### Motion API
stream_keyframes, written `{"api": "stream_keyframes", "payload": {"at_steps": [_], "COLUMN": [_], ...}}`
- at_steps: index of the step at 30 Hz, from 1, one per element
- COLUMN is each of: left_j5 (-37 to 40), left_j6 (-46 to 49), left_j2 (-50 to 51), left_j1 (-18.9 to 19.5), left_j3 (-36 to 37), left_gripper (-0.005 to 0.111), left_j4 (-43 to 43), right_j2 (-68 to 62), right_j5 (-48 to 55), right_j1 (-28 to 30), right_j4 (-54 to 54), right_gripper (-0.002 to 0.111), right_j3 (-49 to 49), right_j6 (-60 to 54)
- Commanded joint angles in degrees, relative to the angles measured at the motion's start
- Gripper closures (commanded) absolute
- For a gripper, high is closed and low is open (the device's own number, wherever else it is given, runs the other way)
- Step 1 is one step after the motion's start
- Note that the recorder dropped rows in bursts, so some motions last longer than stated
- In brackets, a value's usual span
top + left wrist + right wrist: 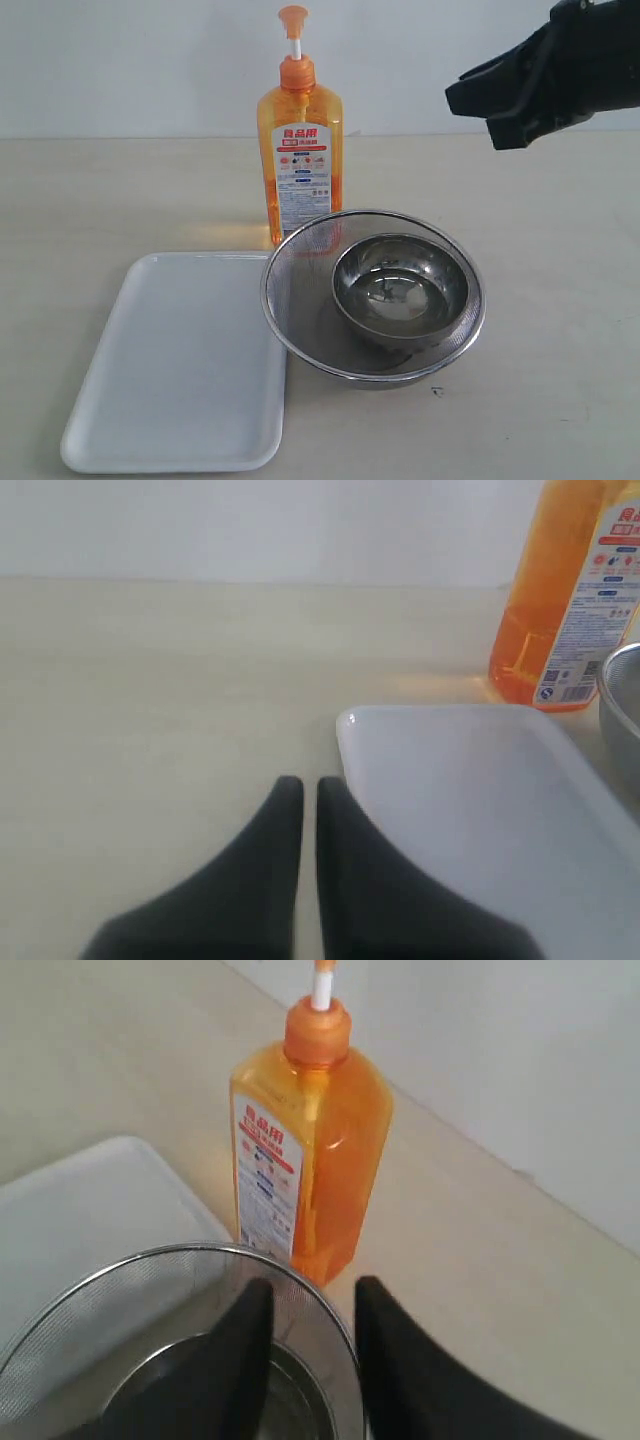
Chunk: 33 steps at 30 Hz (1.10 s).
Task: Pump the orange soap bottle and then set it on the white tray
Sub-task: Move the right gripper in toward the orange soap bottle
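The orange soap bottle point(298, 160) stands upright on the table behind the white tray point(180, 370), its pump head raised on the white stem. My right gripper point(475, 115) hangs in the air to the right of the bottle, level with its upper body and apart from it. In the right wrist view this gripper point(315, 1285) is open with nothing between its fingers, and beyond it stands the bottle point(310, 1160). My left gripper point(302, 783) is shut and empty, well above the table beside a corner of the tray point(470, 800). The bottle point(575, 600) shows far off there.
A round steel mesh strainer point(290, 340) sits right of the tray and in front of the bottle, with a steel bowl point(400, 285) inside it. Its rim point(200, 1252) lies below the right gripper's fingers. A white wall backs the table.
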<state>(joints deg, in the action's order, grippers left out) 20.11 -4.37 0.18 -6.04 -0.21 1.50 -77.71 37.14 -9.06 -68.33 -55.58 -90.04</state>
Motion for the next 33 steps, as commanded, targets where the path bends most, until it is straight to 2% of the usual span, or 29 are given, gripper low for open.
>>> {"api": "stream_keyframes", "payload": {"at_steps": [1, 3, 4, 6, 9, 11, 16, 21, 29, 33], "left_j5": [0.05, 0.05, 0.05, 0.05, 0.05, 0.05, 0.05, 0.05, 0.05, 0.05], "left_j6": [-0.10, -0.10, -0.10, -0.10, -0.10, -0.10, -0.10, -0.10, -0.10, -0.10], "left_j2": [-0.18, -0.18, -0.18, -0.18, -0.18, -0.18, -0.18, -0.18, -0.18, -0.18], "left_j1": [0.17, 0.17, 0.17, 0.17, 0.17, 0.17, 0.17, 0.17, 0.17, 0.17], "left_j3": [0.21, 0.21, 0.21, 0.21, 0.21, 0.21, 0.21, 0.21, 0.21, 0.21], "left_gripper": [0.102, 0.102, 0.102, 0.102, 0.102, 0.102, 0.102, 0.102, 0.102, 0.102], "left_j4": [-0.45, -0.45, -0.45, -0.45, -0.45, -0.45, -0.45, -0.45, -0.45, -0.45], "right_j2": [-6.16, -10.10, -12.34, -15.86, -19.03, -21.23, -26.92, -30.88, -32.86, -34.09], "right_j5": [2.22, 5.21, 8.08, 12.21, 15.10, 19.49, 25.89, 28.98, 28.22, 21.98], "right_j1": [1.42, 2.62, 3.35, 3.84, 3.84, 3.84, 4.54, 4.54, 3.86, 1.40], "right_j4": [-5.17, -15.92, -20.09, -22.54, -22.65, -25.94, -31.22, -31.62, -31.62, -28.86], "right_gripper": [0.042, 0.026, 0.023, 0.023, 0.025, 0.025, 0.024, 0.024, 0.024, 0.024], "right_j3": [-3.17, -3.02, -2.89, -3.20, -5.43, -5.81, -8.14, -10.65, -14.70, -17.31], "right_j6": [-1.48, -12.04, -18.13, -24.80, -25.24, -31.56, -31.90, -31.90, -31.90, -31.90]}}
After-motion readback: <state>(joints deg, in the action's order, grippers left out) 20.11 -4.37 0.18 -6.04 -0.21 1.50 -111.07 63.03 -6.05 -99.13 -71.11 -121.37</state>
